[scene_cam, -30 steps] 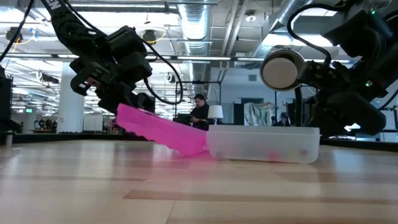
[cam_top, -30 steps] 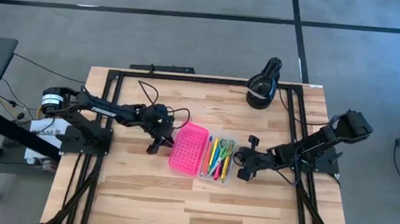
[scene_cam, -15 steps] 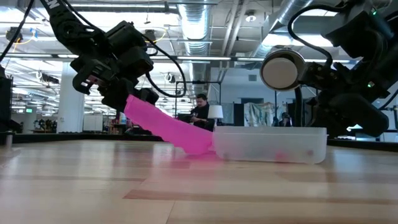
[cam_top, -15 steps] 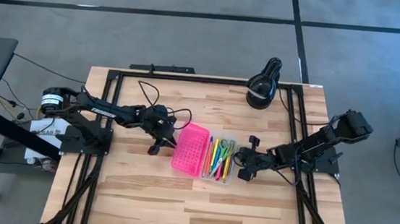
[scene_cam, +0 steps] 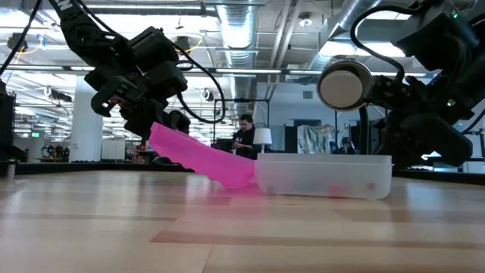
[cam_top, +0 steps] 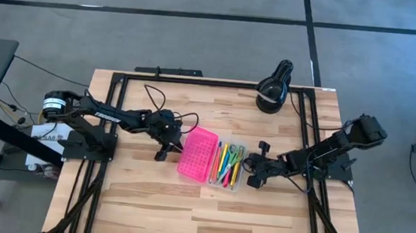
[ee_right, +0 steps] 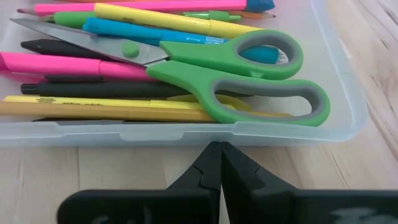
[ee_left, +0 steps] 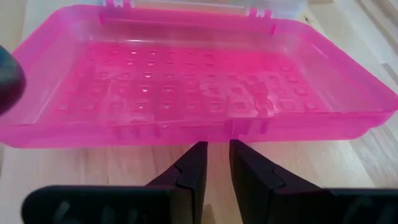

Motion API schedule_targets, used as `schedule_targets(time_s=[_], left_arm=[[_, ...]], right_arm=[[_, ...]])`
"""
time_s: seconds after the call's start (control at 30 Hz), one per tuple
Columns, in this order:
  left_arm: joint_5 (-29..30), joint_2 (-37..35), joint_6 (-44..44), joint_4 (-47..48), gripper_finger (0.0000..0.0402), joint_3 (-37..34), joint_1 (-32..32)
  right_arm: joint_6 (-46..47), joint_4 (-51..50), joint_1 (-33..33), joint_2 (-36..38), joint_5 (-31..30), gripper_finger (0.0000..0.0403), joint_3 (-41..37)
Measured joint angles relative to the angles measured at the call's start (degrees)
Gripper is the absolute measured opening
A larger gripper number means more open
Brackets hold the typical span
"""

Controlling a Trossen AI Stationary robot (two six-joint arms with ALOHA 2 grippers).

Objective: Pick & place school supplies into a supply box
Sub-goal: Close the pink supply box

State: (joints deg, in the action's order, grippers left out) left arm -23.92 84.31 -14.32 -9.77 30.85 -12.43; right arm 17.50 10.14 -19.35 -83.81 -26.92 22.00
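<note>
The supply box lies open at mid-table. Its pink lid (cam_top: 197, 155) tilts up from the hinge side (scene_cam: 246, 178) toward the left. The clear base (cam_top: 217, 179) lies flat on the wood and holds the school supplies: green-handled scissors (ee_right: 249, 68) on top of several pens and markers (ee_right: 124, 65). My left gripper (cam_top: 174, 145) is at the lid's raised free edge, its fingers nearly shut. My right gripper (cam_top: 247, 174) is shut, its tips (ee_right: 219, 149) at the base's outer long wall (ee_right: 186, 132). My left gripper meets the lid's free long edge near its middle (ee_left: 214, 132), coming slantwise down from the table's left. That edge is off the table and the hinge side stays low at the base. The lid hides whether the fingertips (ee_left: 198, 155) pinch a lip or only prop it. My right gripper has its shut tips against or just short of the base's wall; I cannot tell whether they touch.
A black rounded object with a white band (cam_top: 273, 88) stands at the table's far right corner. A black frame (cam_top: 118, 109) and cables run along the table's edges. A person (scene_cam: 244, 136) sits in the room behind.
The lid's free edge rose, making the lid steeper, then sank part of the way back; its hinge side stayed at the base. The clear base shifted slightly toward the right and back. Both grippers stayed nearly where they were.
</note>
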Motion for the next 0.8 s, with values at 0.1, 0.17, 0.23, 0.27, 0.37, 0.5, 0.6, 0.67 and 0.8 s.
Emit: schedule_targets(time_s=[0.1,0.17,0.23,0.27,0.37,0.5,0.6,0.67,0.8], left_arm=[[0.0,0.1,0.1,0.1,0.0066,0.0,0.1],[0.1,0.2,0.1,0.3,0.0066,0.0,0.5],[0.2,0.2,0.1,0.4,0.0066,0.0,1.0],[0.1,0.2,0.1,0.4,0.0066,0.0,1.4],[0.2,0.2,0.2,0.6,0.0066,0.0,2.1],[2.0,0.2,1.5,2.0,0.0066,0.1,2.9],[5.9,0.2,2.7,5.2,0.0066,0.2,3.2],[7.1,0.2,3.4,6.3,0.0066,0.2,3.3],[7.1,0.4,3.6,5.7,0.0066,0.0,3.7]], right_arm=[[0.0,0.2,0.1,0.0,0.1,0.0,0.0],[0.0,0.4,0.5,0.0,0.1,0.0,0.0],[0.0,0.4,1.0,0.0,0.1,0.0,0.0],[0.0,0.4,1.1,0.0,0.1,0.0,0.0],[0.0,0.4,1.5,0.0,0.0,0.0,0.0],[0.0,0.5,1.6,0.0,0.0,0.0,0.0],[0.0,1.3,1.6,0.0,0.0,0.0,0.3],[0.0,1.8,1.7,0.0,0.0,0.0,0.4],[0.0,1.9,2.5,0.0,0.0,0.0,0.4]])
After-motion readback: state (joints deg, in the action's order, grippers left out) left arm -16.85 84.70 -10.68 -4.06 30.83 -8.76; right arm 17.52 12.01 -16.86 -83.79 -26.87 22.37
